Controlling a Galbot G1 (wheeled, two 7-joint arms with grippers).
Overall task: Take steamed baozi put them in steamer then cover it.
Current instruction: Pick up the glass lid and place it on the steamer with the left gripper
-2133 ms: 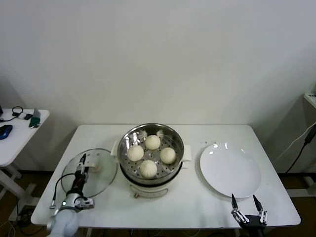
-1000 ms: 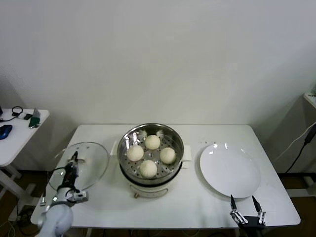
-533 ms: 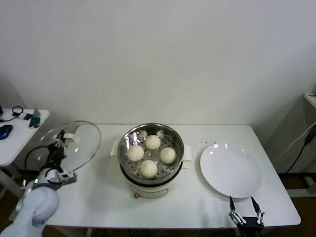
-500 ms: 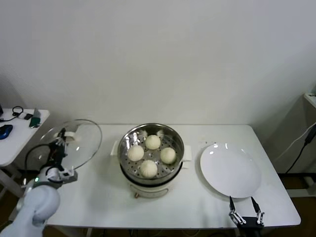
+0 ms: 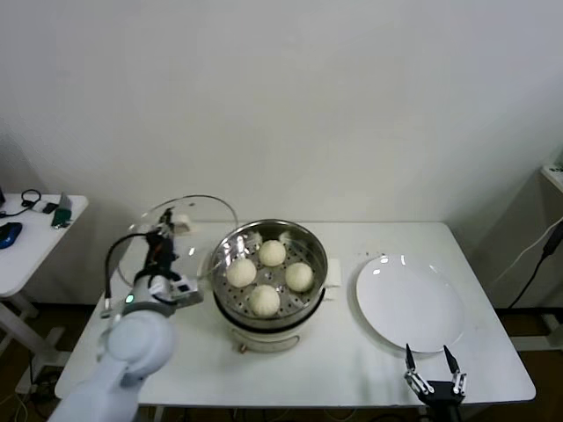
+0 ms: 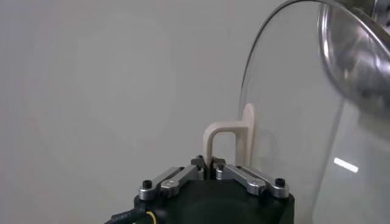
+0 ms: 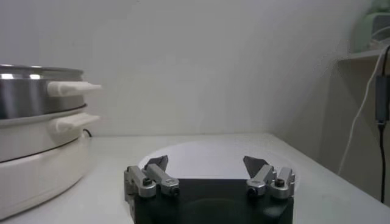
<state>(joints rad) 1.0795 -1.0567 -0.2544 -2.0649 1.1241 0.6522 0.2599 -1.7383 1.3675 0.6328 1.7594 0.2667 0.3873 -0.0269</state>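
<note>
At the left of the head view, the left gripper [image 5: 164, 239] is clamped on the cream handle [image 6: 230, 141] of the glass lid [image 5: 189, 230], which hangs tilted on edge in the air, just left of the steamer [image 5: 268, 283] and not yet over its mouth. The lid is likely rigid, fairly heavy for its thin handle, and breakable; glass and a metal rim would slide against steel, so it probably needs to be levelled and lowered gently. The handle is the only sensible hold, and the left wrist view shows the jaws pinched together on its lower bar.

In the middle of the frame, the steamer sits on the white counter [image 5: 343, 356] with four baozi [image 5: 264, 300] resting apart on the perforated tray. They look soft and light, easily dented.

To the right lies an empty white plate [image 5: 410, 303], flat on the counter. At the lower right edge the right gripper [image 5: 433, 379] waits with its jaws apart, holding nothing.

The counter is smooth and pale. A plain white wall stands behind, with a small side table [image 5: 31, 242] carrying odds and ends at the far left.
</note>
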